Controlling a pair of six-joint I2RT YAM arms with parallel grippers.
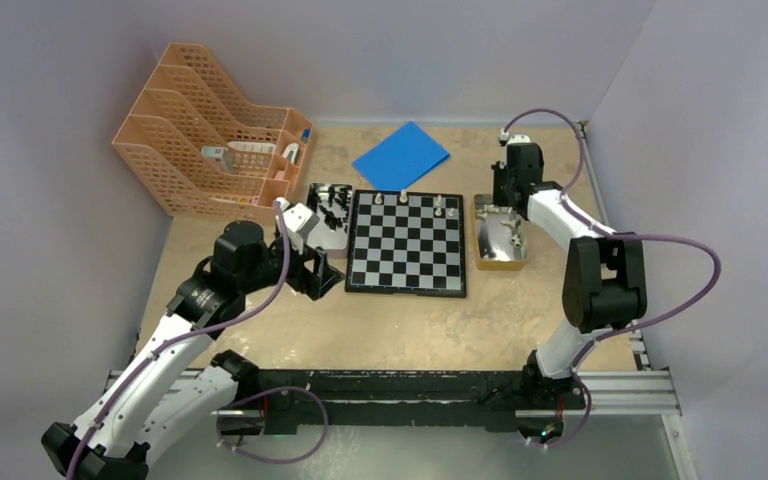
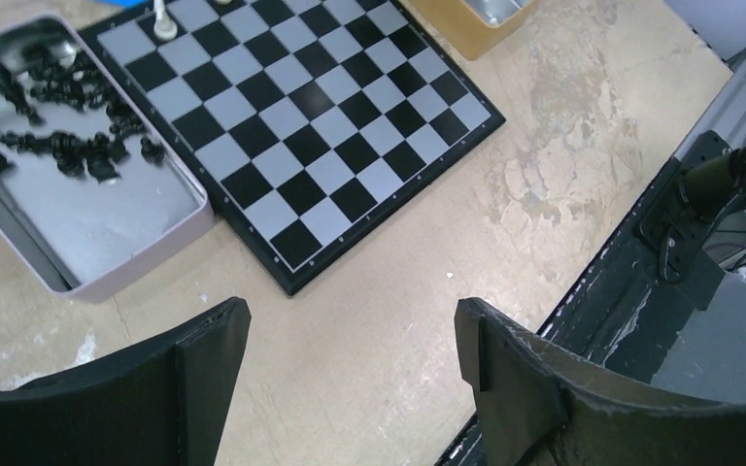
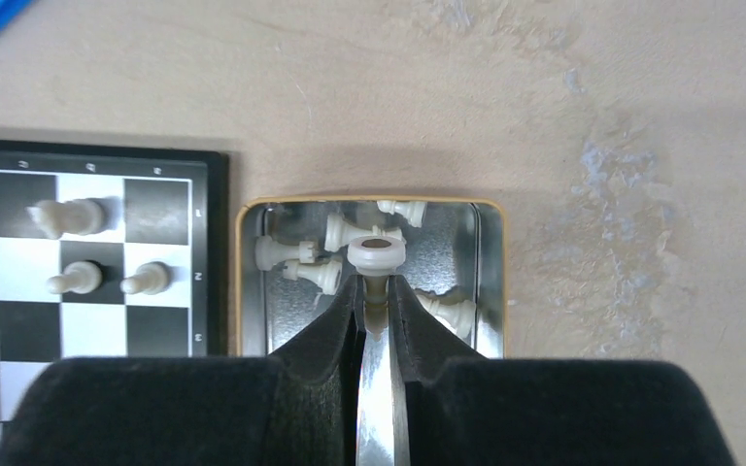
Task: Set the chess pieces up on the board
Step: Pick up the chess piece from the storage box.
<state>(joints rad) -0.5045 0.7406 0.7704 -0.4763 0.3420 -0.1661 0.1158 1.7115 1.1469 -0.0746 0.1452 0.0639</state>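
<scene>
A white piece (image 3: 377, 252) is pinched by its stem between the narrow jaws of the right gripper (image 3: 376, 291), its round end just past the fingertips, above the gold-rimmed tin (image 3: 491, 272). Loose white pieces (image 3: 296, 257) lie below it in the tin, and the lift is already under way. The board (image 3: 87, 320) lies left of the jaws, with placed pieces (image 3: 66, 217) on its near squares. The left gripper (image 2: 350, 340) hangs wide and empty, with the grey tray (image 2: 107, 218) of black pieces (image 2: 68, 146) ahead of it.
</scene>
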